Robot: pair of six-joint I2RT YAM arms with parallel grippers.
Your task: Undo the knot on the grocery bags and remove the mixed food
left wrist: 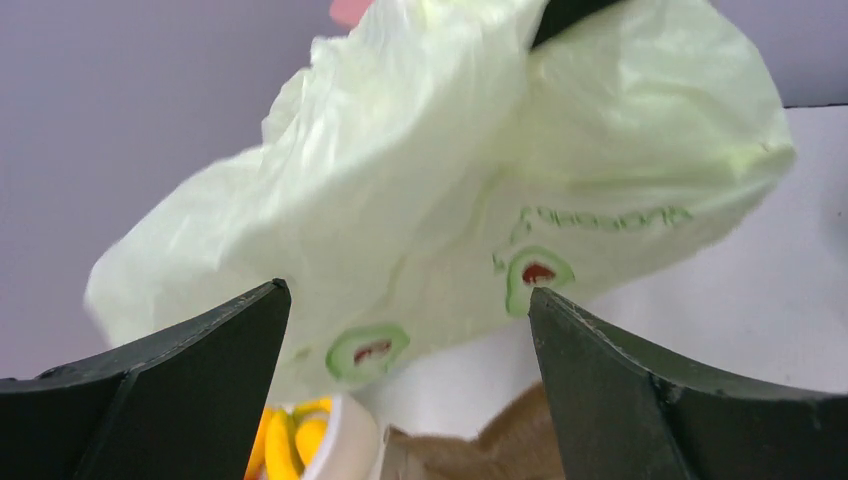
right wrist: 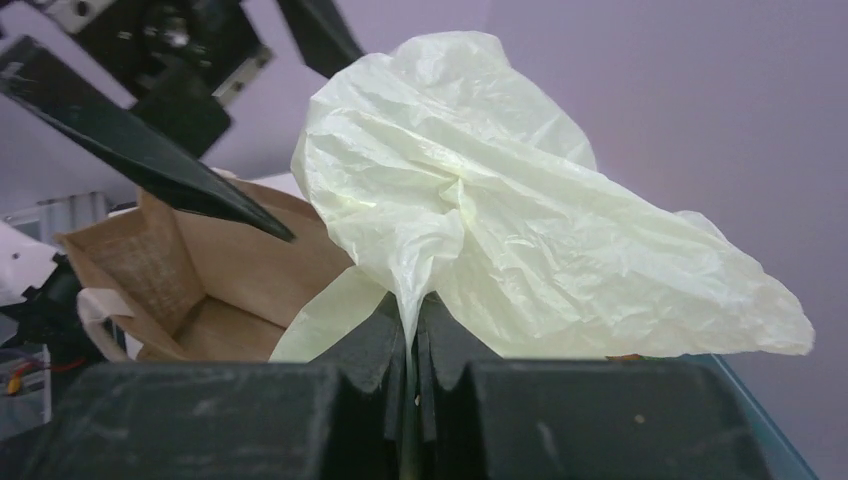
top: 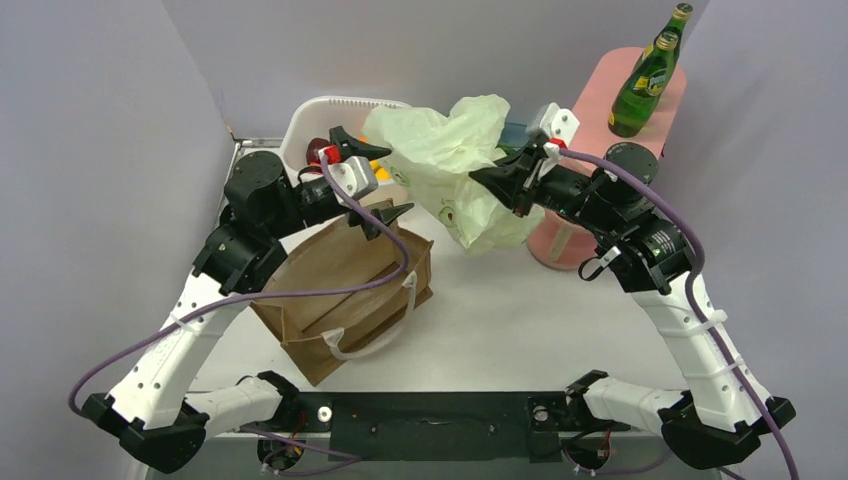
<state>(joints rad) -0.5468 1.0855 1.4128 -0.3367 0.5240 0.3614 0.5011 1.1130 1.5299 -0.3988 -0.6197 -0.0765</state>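
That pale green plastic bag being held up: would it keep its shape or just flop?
Probably floppy: pinched in the right gripper, the green plastic bag crumples into loose folds. It is likely very light, since one thin pinch seems to carry it. It may slip, as the film looks smooth.

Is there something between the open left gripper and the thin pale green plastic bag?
Nothing visible. The left gripper faces the thin pale green plastic bag directly, jaws open; the right gripper pinches it.

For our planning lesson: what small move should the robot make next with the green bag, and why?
Probably ease the open left gripper forward and close on the plastic bag: the right gripper pinches it aloft, just ahead of the left fingers.
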